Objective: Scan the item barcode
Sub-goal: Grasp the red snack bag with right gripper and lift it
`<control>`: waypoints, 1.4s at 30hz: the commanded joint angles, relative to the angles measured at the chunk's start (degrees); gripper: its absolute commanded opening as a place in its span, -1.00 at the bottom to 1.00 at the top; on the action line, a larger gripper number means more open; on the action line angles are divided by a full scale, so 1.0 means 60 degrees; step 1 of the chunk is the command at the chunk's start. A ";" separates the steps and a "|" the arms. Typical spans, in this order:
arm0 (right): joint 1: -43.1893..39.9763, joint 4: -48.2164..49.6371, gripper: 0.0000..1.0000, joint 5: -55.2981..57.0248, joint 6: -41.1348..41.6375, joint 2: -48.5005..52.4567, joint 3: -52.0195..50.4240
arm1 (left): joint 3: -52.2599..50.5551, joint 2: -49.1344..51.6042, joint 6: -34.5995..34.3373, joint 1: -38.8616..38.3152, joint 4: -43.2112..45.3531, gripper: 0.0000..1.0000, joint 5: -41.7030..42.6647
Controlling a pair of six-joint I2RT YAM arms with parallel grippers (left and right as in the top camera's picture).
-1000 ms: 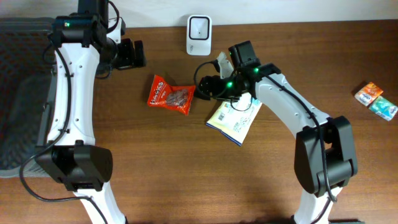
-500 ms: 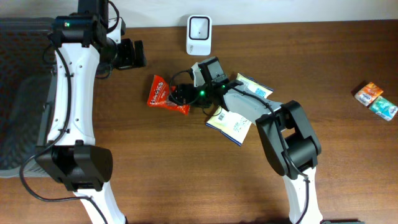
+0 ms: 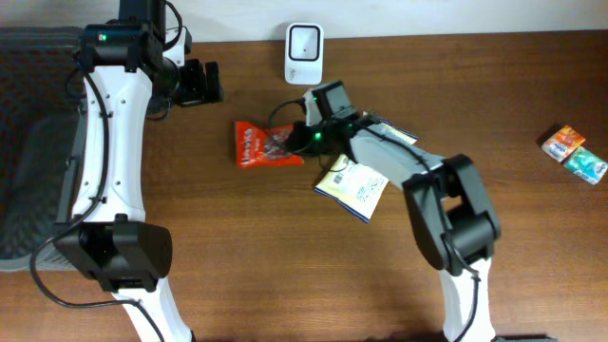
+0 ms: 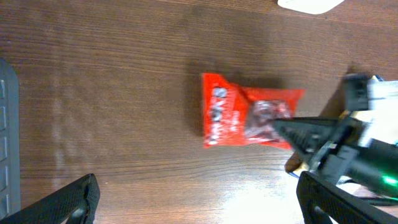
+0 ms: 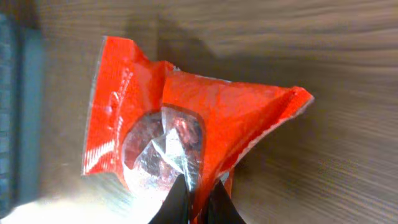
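The item, a red snack packet [image 3: 258, 146] with a clear window, lies on the wooden table left of centre. My right gripper [image 3: 302, 139] is shut on the packet's right edge. In the right wrist view the packet [image 5: 186, 118] is pinched between the dark fingertips of the right gripper [image 5: 198, 200]. No barcode shows on it. My left gripper [image 3: 201, 83] hovers at the back left, open and holding nothing. Its wrist view looks down on the packet [image 4: 239, 115], with the left gripper [image 4: 199, 205] spread wide. A white scanner [image 3: 304, 41] stands at the back edge.
A white and blue packet [image 3: 356, 188] lies just right of the red one, and another [image 3: 397, 134] is partly under the right arm. Small colourful packs [image 3: 575, 152] sit at the far right. A dark mesh bin [image 3: 28, 142] fills the left side.
My right arm swung left from the white packet to the red one and shut on its right edge. The red packet turned and shifted slightly. The left arm stayed still.
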 commanded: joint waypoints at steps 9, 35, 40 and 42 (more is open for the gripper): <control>0.1464 -0.2612 -0.91 1.3172 -0.3435 -0.2863 -0.0044 | 0.0084 -0.0080 -0.0084 -0.0025 0.0015 0.99 -0.0036; 0.4721 -0.3049 0.16 1.0659 -0.1610 -0.1111 0.0379 | 0.0084 -0.0080 -0.0087 -0.0018 0.0015 0.98 -0.0036; 0.2849 -0.3275 -0.37 0.7661 -0.1129 -0.2175 0.0459 | 0.0084 -0.0080 -0.0087 -0.0018 0.0015 0.98 -0.0036; 0.2018 -0.2932 -0.59 0.5821 -0.1060 -0.2175 0.0455 | 0.0084 -0.0080 -0.0084 -0.0018 0.0015 0.98 -0.0036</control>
